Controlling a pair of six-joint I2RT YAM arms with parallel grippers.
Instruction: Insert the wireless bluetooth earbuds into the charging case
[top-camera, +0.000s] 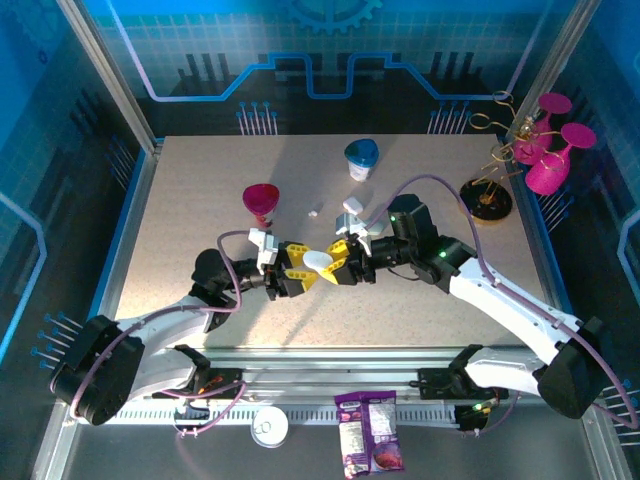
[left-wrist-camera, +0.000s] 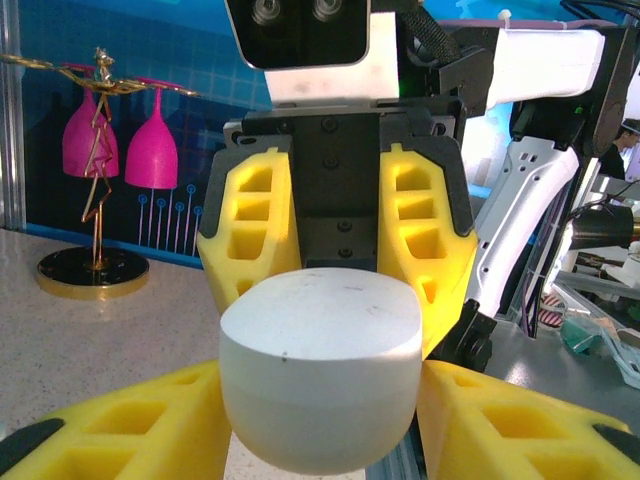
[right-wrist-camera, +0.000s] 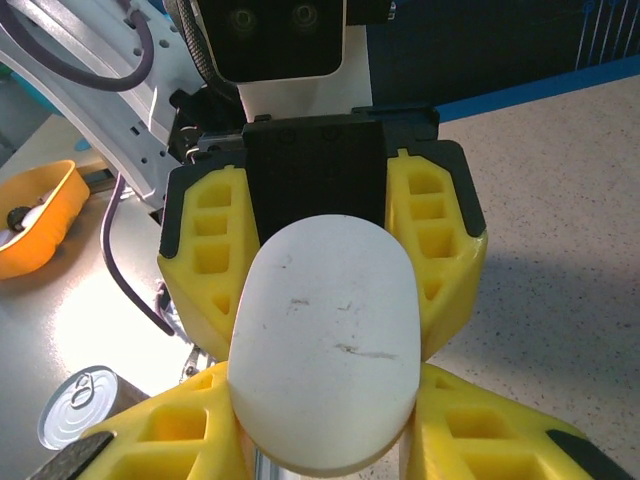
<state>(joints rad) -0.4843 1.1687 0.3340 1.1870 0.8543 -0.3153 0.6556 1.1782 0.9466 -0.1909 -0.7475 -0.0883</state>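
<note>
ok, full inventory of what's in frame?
white pebble-shaped plastic case: 1, white, mid-table
tiny white plastic piece: 1, white, behind the case, maybe earbud
small white blocky object: 1, white, right of that piece, unidentifiable
pink cone-shaped cup: 1, magenta, left of centre
blue cone-shaped cup: 1, blue, far centre
gold wire stand: 1, gold on black base, far right
pink glasses: 2, magenta, on the stand
tin can: 1, silver, near rail
purple snack bag: 1, purple, near rail
left gripper: 1, yellow fingers, flanking the case, grip unclear
right gripper: 1, yellow fingers, flanking it opposite, grip unclear
</note>
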